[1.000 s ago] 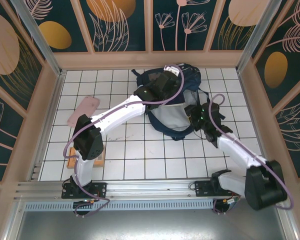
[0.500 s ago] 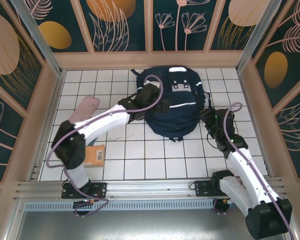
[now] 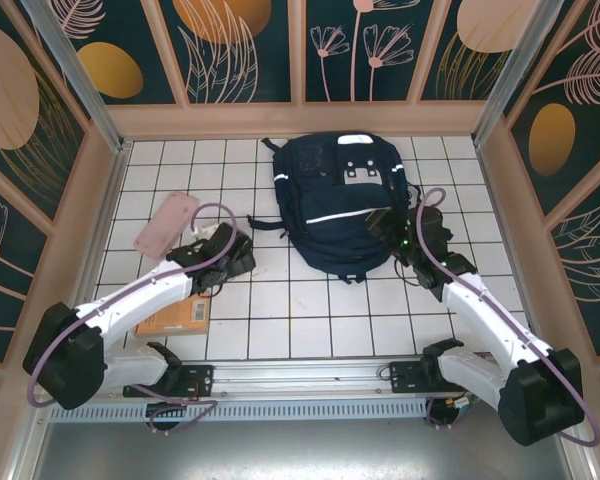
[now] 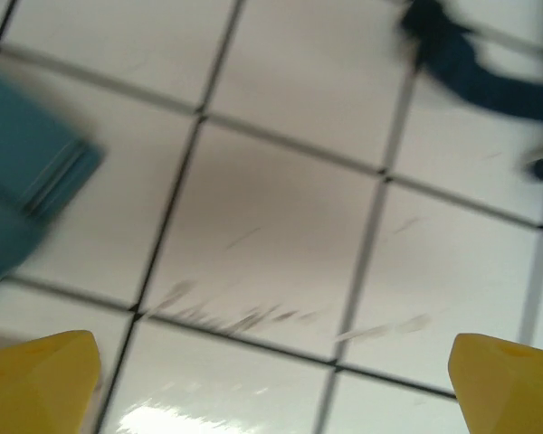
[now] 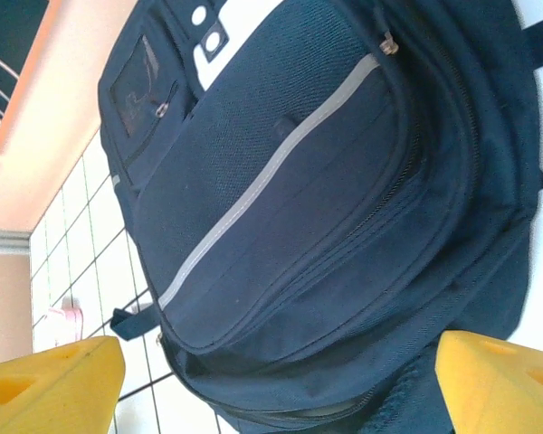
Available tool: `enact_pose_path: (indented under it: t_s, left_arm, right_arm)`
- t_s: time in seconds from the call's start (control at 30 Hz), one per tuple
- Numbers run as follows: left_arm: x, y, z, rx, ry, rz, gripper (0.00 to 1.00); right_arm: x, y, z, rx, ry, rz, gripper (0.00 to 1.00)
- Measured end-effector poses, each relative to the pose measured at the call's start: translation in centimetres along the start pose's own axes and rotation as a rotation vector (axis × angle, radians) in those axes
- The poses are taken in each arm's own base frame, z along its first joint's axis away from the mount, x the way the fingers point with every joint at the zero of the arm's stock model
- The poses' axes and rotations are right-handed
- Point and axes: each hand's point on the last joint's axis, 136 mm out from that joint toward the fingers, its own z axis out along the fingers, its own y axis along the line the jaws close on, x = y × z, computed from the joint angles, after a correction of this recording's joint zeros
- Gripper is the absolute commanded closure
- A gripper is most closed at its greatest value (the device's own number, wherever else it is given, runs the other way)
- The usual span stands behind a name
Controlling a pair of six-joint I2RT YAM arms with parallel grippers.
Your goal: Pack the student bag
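Well left of student bag: pink case, cardboard box.

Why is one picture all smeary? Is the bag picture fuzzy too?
Left wrist view: smeared by blur, with streaky tile lines, a fuzzy teal thing at the left edge and a bright glare patch at the bottom. Right wrist view: the student bag is sharp, its stripe and zips clear, and only the close-up yellow fingertips look soft. Top external view: sharp and evenly lit, no strong glare.
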Motion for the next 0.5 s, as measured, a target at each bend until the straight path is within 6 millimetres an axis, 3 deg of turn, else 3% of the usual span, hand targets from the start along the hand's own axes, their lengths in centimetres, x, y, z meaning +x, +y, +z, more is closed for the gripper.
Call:
enact_pose_path:
  t_s: [0.1, 0.27, 0.5]
  left_arm:
    - [1.4, 2.2, 0.3, -0.051, 0.016, -0.034, 0.01]
    - [2.8, 4.0, 1.1, -0.105, 0.034, -0.069, 0.01]
    - [4.3, 3.5, 3.2, -0.100, 0.084, -0.053, 0.02]
  right_arm:
    - [0.4, 0.6, 0.4, -0.010, 0.016, -0.010, 0.11]
    - [0.8, 1.5, 0.9, -0.030, 0.035, -0.022, 0.11]
    - [1.1, 1.7, 1.1, -0.033, 0.047, -0.027, 0.11]
